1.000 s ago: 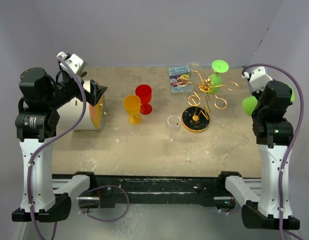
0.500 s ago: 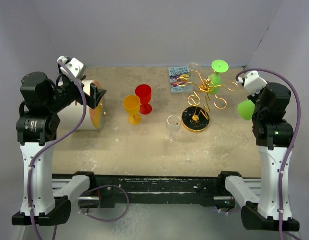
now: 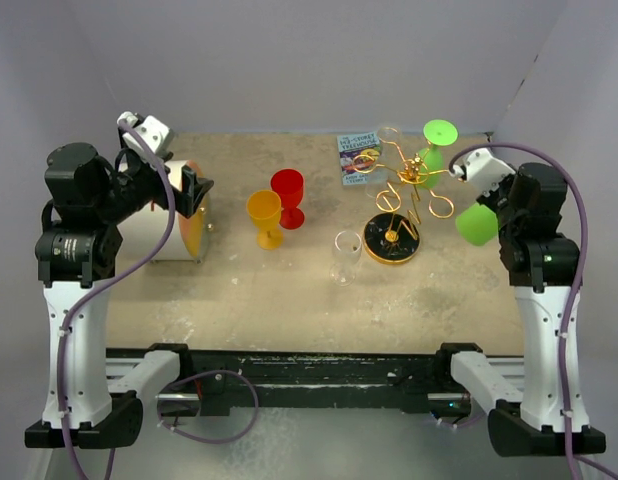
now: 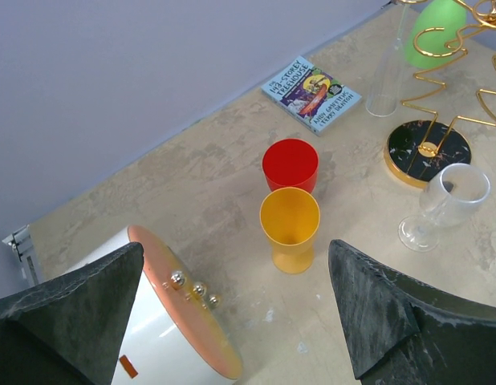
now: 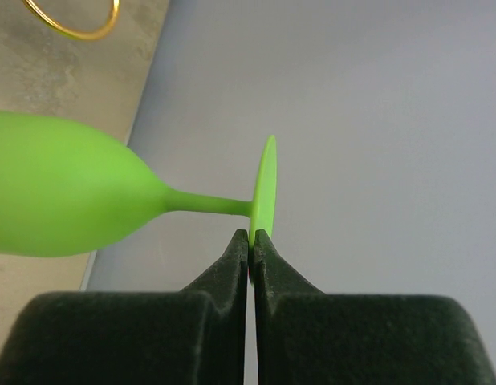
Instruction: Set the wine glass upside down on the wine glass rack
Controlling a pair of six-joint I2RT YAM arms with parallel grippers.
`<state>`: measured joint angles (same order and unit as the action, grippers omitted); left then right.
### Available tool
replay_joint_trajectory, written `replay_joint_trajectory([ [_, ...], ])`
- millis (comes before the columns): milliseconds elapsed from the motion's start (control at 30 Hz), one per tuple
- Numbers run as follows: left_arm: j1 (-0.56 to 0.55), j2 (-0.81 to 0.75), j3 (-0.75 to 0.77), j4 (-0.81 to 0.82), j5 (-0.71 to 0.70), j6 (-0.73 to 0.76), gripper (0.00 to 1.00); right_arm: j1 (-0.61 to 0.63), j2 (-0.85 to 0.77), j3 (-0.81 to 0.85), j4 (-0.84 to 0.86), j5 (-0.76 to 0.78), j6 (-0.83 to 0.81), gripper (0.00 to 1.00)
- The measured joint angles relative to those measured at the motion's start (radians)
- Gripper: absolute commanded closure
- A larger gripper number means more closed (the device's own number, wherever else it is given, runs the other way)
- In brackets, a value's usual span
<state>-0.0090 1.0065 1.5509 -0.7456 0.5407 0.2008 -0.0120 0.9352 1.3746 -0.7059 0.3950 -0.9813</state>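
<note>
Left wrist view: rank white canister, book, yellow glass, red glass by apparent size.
1. white canister: largest, though it is nearest the camera.
2. yellow glass and book: look about alike, so not ranked.
3. red glass: smallest showing; its lower part is hidden behind the yellow glass.

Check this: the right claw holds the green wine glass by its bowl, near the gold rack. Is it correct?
Not by its bowl: the right wrist view shows the right claw pinching the green wine glass by the edge of its foot. It is near the gold rack.
</note>
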Motion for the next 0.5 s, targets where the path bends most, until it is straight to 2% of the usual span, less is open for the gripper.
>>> replay_joint_trajectory([
  [500,0.002,-0.004,-0.042,0.007,0.003,0.0,0.01,0.058,0.042,0.01,-0.051,-0.271,-0.044,1.0],
])
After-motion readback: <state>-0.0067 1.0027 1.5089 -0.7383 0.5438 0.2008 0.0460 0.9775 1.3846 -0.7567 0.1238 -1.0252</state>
